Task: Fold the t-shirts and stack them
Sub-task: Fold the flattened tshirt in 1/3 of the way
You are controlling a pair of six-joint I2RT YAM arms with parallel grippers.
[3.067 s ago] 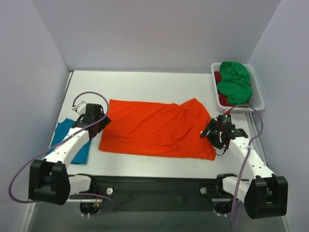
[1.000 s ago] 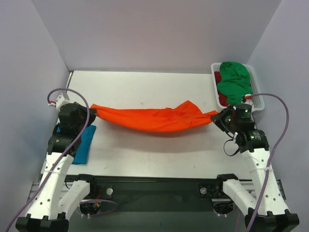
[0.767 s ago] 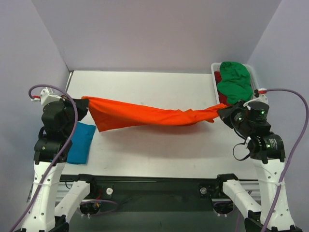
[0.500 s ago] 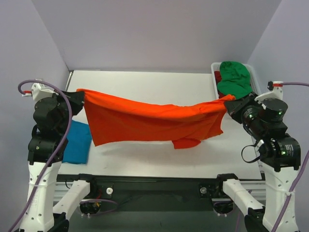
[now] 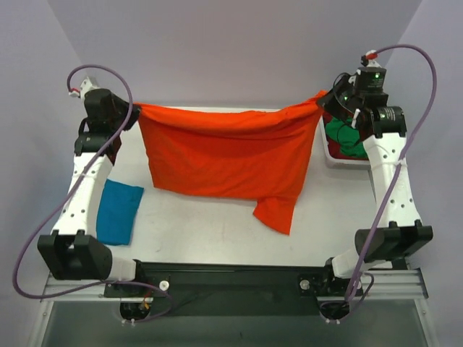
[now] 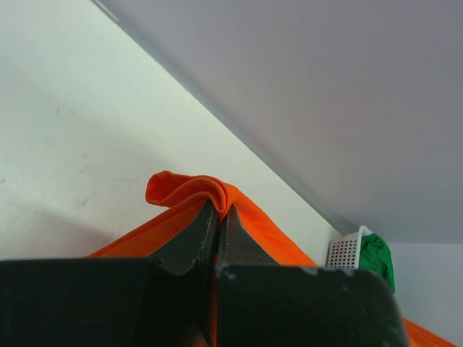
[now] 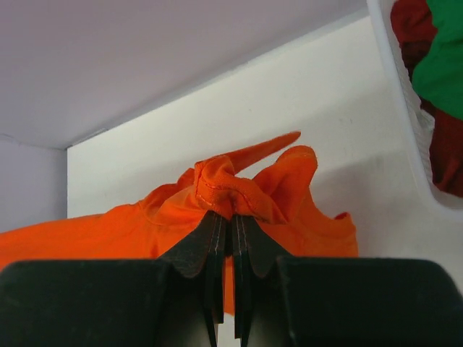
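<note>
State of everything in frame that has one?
left gripper: shut on orange shirt
right gripper: shut on orange shirt
orange shirt: hanging spread between both grippers
teal shirt: folded, on table
green shirt: crumpled in basket
red shirt: in basket, under green shirt

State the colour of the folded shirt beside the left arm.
The folded shirt is teal blue, clearest in top external view.

White arms (image 5: 87,184), black joints (image 5: 72,253), purple cables (image 5: 102,68), dark fingers (image 6: 189,242).
</note>
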